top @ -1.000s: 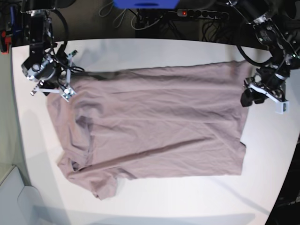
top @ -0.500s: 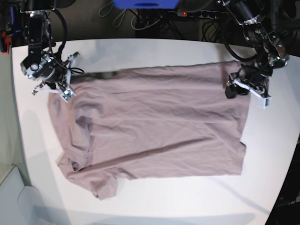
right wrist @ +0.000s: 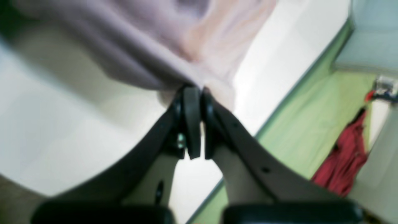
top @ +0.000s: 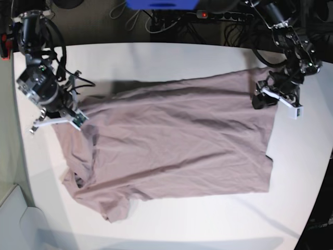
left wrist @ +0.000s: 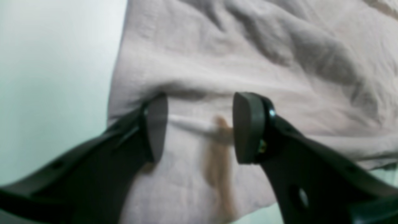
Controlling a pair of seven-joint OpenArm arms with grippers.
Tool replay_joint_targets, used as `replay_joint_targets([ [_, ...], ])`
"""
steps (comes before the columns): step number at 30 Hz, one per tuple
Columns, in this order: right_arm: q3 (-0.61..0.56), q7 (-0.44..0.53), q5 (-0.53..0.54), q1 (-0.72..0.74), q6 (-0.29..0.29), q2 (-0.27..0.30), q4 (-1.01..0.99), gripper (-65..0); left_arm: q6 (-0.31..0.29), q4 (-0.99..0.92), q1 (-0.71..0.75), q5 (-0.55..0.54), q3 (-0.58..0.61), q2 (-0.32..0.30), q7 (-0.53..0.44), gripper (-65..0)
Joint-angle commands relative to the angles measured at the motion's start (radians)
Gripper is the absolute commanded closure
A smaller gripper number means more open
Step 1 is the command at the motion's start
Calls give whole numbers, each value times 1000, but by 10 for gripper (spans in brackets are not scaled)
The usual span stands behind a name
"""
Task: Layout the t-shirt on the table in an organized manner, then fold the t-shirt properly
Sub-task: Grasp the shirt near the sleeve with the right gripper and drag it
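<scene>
The plain dusty mauve-brown short-sleeved cotton t-shirt (top: 177, 140) lies spread and wrinkled across the middle of the large matte white desk (top: 171, 57), its long axis running left to right in the base view. One sleeve sits crumpled at the near left, the straight hem edge lies at the right, and bare white surface shows all round the cloth.

At the shirt's far left corner the right pincer (top: 73, 112) is clenched on the fabric. Its wrist view shows the two dark pads pressed together with a fold of the mauve cloth (right wrist: 161, 40) caught between their tips (right wrist: 196, 93) and drawn up off the white surface, so a shadow lies under it. In the base view the cloth rises in a small peak toward that pincer.

At the far right corner the left pincer (top: 263, 99) hovers over the shirt. Its wrist view shows the two dark pads (left wrist: 245, 127) standing apart and above the cloth (left wrist: 248, 56) near its edge, with a blurred brownish mark between them. They are not clamped on anything; the fabric lies flat below them.

Beyond the desk's far edge, dark cables and a blue object (top: 161, 4) show.
</scene>
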Motion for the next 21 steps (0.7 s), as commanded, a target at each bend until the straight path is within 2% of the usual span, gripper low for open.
replay_joint_targets([
  [1, -39, 13, 4, 45, -5, 6, 3, 0, 1, 13, -7, -3, -2, -8, 3, -332],
  [6, -283, 7, 4, 246, -5, -1, -69, 0, 1, 13, -7, -3, -2, -6, 8, -332],
  [8, -349, 7, 2, 328, -5, -32, -124, 0, 1, 15, -6, -3, -2, -9, 9, -332],
  [13, -412, 5, 2, 463, -5, -87, -309, 0, 1, 15, 14, -7, -2, -11, 3, -332],
  [16, -441, -29, 2, 486, -5, -89, -356, -6, 1, 15, 16, -3, -2, -11, 1, -332],
  [21, -442, -56, 2, 483, -5, -89, -315, -177, 1, 13, 13, -3, -3, -12, 0, -332],
])
